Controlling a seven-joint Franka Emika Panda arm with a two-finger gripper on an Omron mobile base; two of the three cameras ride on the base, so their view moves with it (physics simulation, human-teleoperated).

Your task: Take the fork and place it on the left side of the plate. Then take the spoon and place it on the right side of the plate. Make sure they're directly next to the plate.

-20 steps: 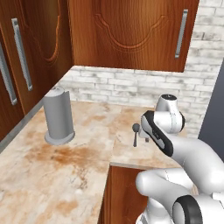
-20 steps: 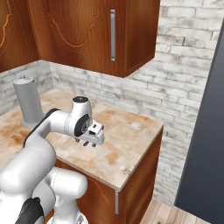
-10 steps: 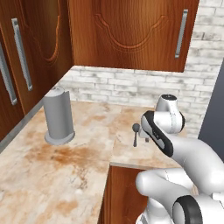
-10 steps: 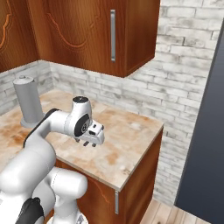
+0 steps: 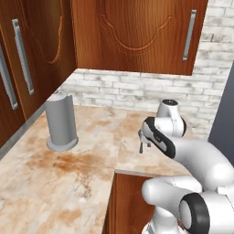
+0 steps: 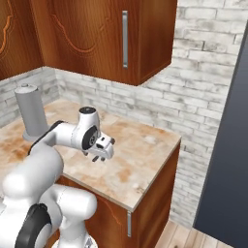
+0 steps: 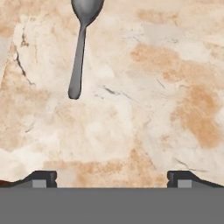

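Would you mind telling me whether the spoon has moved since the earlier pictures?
No. The spoon lies at the same spot on the counter, right of the grey canister.

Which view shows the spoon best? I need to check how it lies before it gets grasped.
The hand view: the spoon lies flat on the marble counter, handle fully visible, bowl cut by the edge. The left base view shows it small, partly hidden behind the arm.

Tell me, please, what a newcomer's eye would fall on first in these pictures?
Most likely the white arm bent over the marble counter, its gripper open and hovering low above the stone. Next, the dark spoon lying flat on the counter just ahead of the fingertips, untouched. Then the tall grey canister standing upright near the corner, under the wooden cabinets.
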